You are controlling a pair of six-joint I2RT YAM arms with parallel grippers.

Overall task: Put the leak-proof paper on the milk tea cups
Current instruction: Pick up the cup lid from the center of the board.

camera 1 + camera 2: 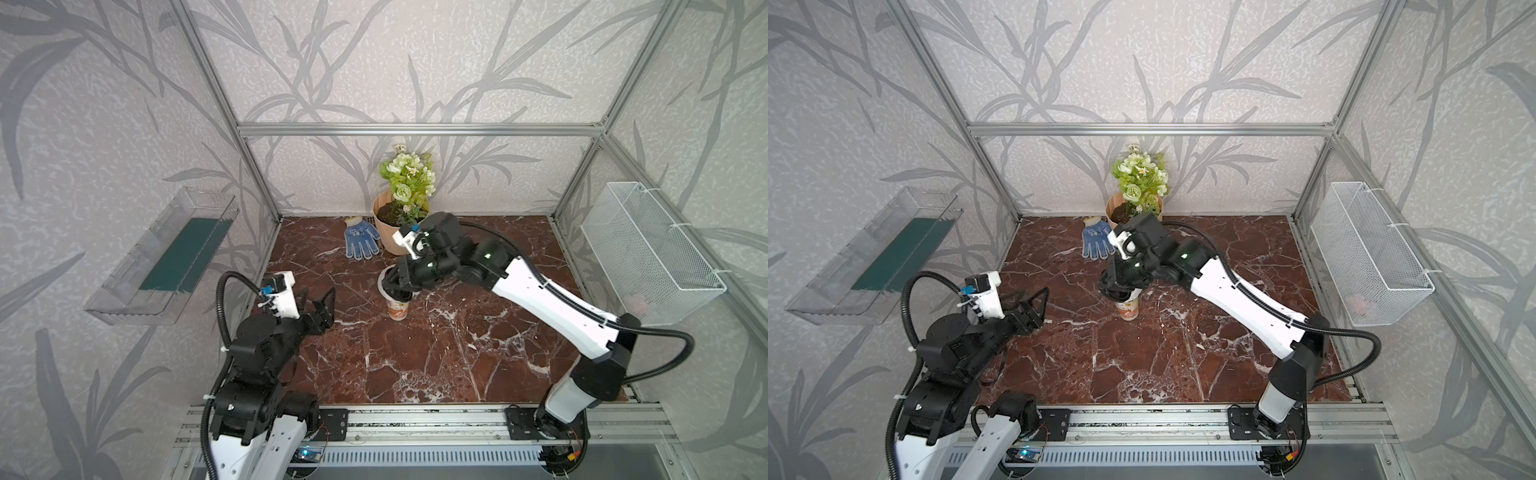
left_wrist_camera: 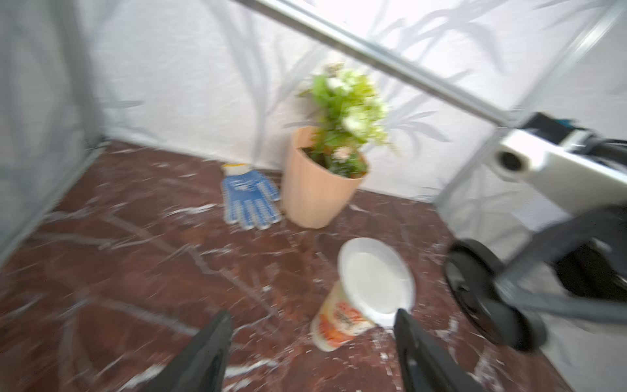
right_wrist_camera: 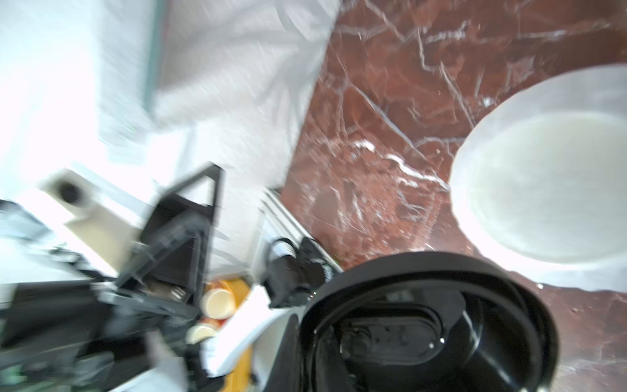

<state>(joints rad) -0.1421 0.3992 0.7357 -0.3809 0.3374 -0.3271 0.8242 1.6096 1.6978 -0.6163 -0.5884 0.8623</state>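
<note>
The milk tea cup (image 1: 400, 311) (image 2: 339, 319), white with orange print, stands upright mid-table. The leak-proof paper (image 2: 375, 275) (image 3: 543, 183), a whitish round sheet, lies flat over its rim. My right gripper (image 1: 401, 282) is shut on a black domed lid (image 3: 424, 322) (image 2: 475, 292). It holds the lid tilted just beside and above the cup's top. The left wrist view shows a gap between lid and paper. My left gripper (image 1: 320, 299) (image 2: 312, 315) stands open to the left of the cup, apart from it, with nothing between its fingers.
A peach flower pot (image 1: 388, 237) with green flowers stands at the back, with a blue glove (image 1: 361, 240) next to it. A white wire basket (image 1: 648, 253) hangs on the right wall. A clear tray (image 1: 166, 257) hangs on the left wall.
</note>
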